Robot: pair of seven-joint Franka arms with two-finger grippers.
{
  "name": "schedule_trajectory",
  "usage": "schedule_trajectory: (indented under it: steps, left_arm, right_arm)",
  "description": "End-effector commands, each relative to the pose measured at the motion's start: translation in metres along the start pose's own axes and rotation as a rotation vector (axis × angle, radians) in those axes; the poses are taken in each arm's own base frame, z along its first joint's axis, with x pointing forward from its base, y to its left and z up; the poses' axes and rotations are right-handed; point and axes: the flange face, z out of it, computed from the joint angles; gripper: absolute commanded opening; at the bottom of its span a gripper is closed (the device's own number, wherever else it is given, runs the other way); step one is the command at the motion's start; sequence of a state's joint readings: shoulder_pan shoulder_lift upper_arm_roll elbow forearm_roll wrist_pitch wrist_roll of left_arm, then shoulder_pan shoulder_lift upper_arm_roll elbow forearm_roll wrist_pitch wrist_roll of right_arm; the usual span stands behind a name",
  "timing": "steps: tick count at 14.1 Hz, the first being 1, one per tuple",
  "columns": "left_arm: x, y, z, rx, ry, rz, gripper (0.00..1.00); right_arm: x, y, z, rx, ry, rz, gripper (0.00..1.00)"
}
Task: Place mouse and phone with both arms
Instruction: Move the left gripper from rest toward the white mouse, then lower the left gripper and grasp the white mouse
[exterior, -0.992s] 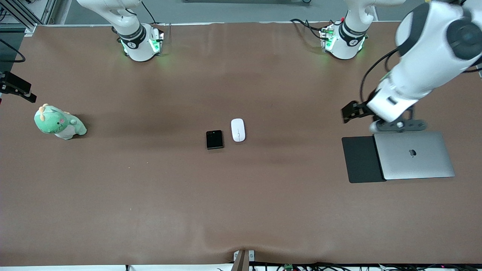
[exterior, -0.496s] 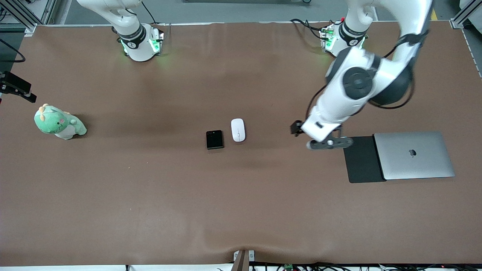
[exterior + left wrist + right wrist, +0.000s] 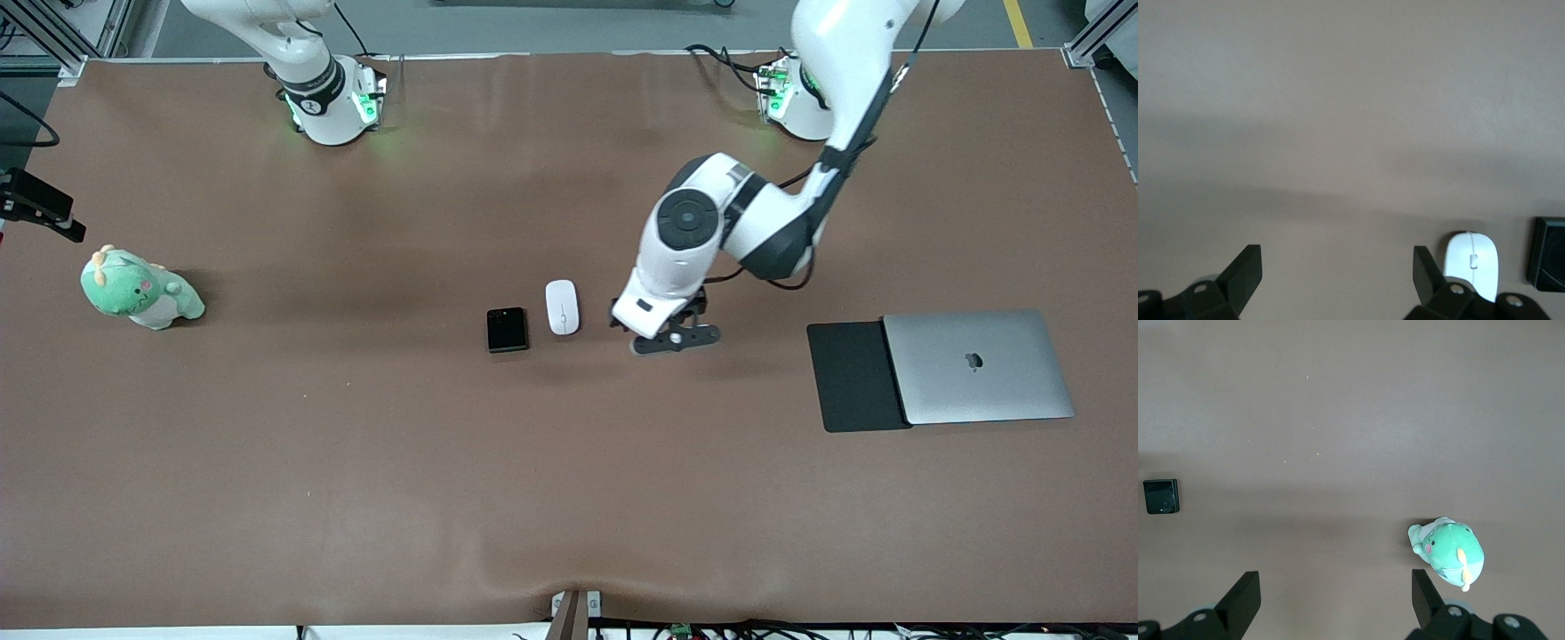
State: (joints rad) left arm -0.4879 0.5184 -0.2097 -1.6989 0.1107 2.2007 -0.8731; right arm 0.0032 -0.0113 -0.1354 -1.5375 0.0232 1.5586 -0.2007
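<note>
The white mouse (image 3: 562, 307) lies mid-table with the black folded phone (image 3: 507, 329) beside it, toward the right arm's end. My left gripper (image 3: 660, 332) hangs over bare table just beside the mouse, on the side toward the left arm's end. In the left wrist view its jaws (image 3: 1337, 257) stand open and empty, with the mouse (image 3: 1471, 263) and the phone (image 3: 1548, 253) just past one finger. My right gripper (image 3: 1335, 581) is open and empty high over bare table; its view shows the phone (image 3: 1162, 496) far off. It shows at the left edge of the front view.
A green plush toy (image 3: 138, 289) sits near the right arm's end of the table. A closed silver laptop (image 3: 978, 366) lies partly on a flat black pad (image 3: 849, 378) near the left arm's end. The brown table cover (image 3: 569, 498) has a slight ripple at its front edge.
My left arm has swung from above the laptop's edge across the table to a spot beside the mouse. Mouse, phone and the right arm's base have not moved.
</note>
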Motion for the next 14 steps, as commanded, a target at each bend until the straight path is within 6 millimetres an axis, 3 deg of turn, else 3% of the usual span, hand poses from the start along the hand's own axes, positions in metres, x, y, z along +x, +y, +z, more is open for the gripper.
schedule_trajectory:
  steps: [1,5,8,14]
  left_arm:
    - [-0.005,0.024,0.012,0.002,0.016,-0.031,1.0]
    - [-0.034,0.065,0.035,0.001,-0.002,-0.042,1.0]
    - [-0.045,0.09,0.049,-0.008,-0.007,-0.065,1.0]
    - [-0.067,0.118,0.098,0.017,-0.031,-0.06,1.0]
  right_arm:
    - [-0.001,0.001,-0.004,0.005,0.006,0.013,1.0]
    - [-0.001,0.001,-0.004,0.005,0.006,0.013,1.0]
    - [-0.001,0.001,-0.003,0.005,0.004,0.013,1.0]
    - [-0.001,0.002,-0.002,0.006,0.001,0.013,1.0]
